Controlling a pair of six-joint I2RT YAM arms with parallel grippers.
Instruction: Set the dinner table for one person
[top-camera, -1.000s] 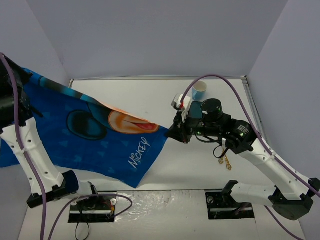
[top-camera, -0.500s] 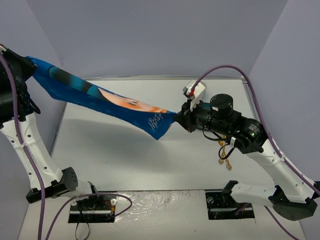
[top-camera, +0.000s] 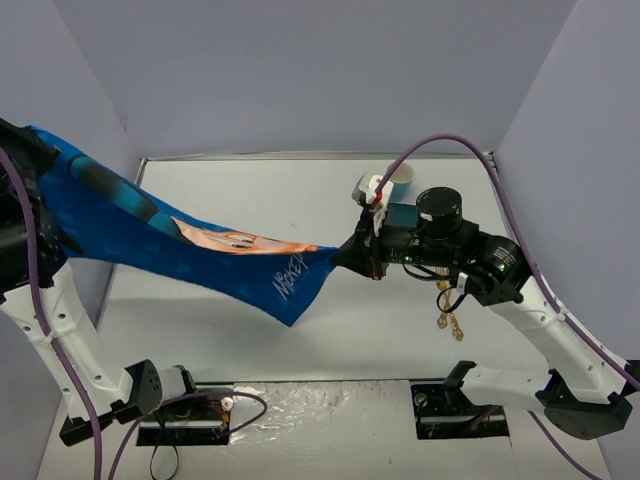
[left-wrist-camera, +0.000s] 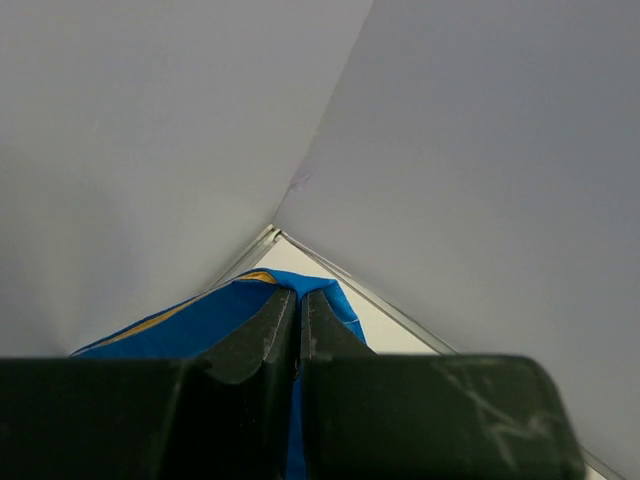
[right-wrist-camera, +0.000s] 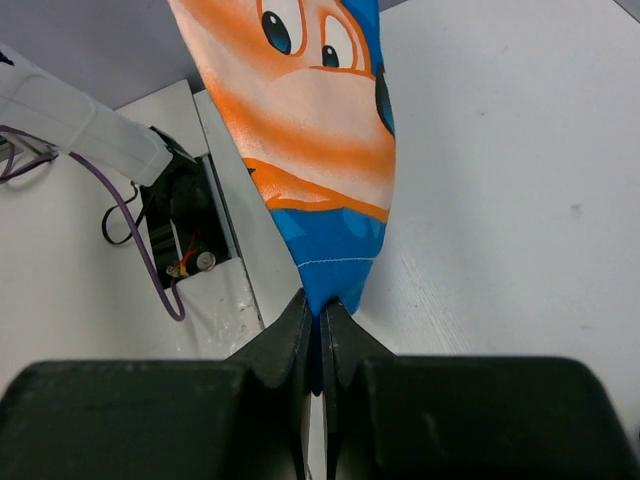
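Although the surface (top-camera: 330, 340) stretches from the arm bases to the far wall, no place setting is laid out on it yet. The blue Mickey Mouse placemat (top-camera: 130, 235) hangs in the air above it, strung between the two arms. A second ago the cloth hung broad, its lower edge drooping toward the near side. Half a second ago it was pulled into a tight, narrow band. Now it has slackened a little and sags again, with the lettered part dangling near the right claw. The left claw (left-wrist-camera: 298, 300) is clamped on one end of the cloth, held high by the left wall. The right claw (right-wrist-camera: 318, 308) is pinched together on the opposite corner, over the middle of the surface and slightly lower than half a second ago. I judge that the arms are shaking out or turning the cloth before it goes down. If so, the first step of the setting is in hand but not done, and the cloth must lie flat before anything sits on it.

Counted, there is one surface, one placemat, and two arms with one claw each. One white-and-blue cup (top-camera: 400, 178) stands at the far right, partly behind the right wrist. A few small gold-coloured pieces (top-camera: 447, 320) lie near the right arm, too small to count or name.
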